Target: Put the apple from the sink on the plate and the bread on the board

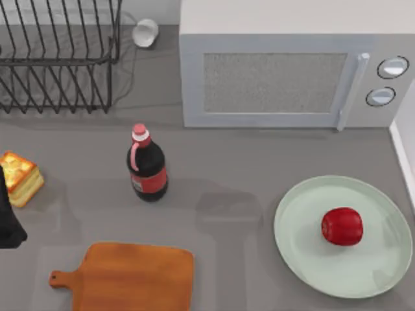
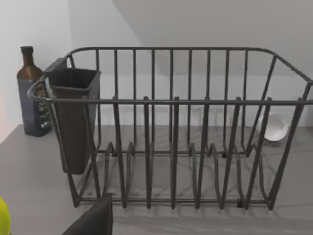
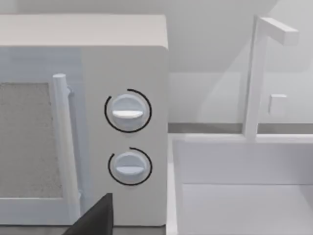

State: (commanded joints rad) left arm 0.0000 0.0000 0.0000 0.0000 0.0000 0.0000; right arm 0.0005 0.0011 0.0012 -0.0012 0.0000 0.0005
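apple [image 1: 342, 226]: rests on the plate [image 1: 305, 259], at table's 4 o'clock
bread [image 1: 21, 177]: table's 9 o'clock, clear of the left gripper [image 1: 9, 217]
board [image 1: 133, 277]: 7 o'clock, bare

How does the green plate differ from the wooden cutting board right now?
The pale mint-green round plate is a circle; the reddish-brown wooden cutting board is a rectangle with a short handle. The plate lies at the table's right, the board at its lower left. The plate holds the glossy red apple; the board is bare. Both lie flat.
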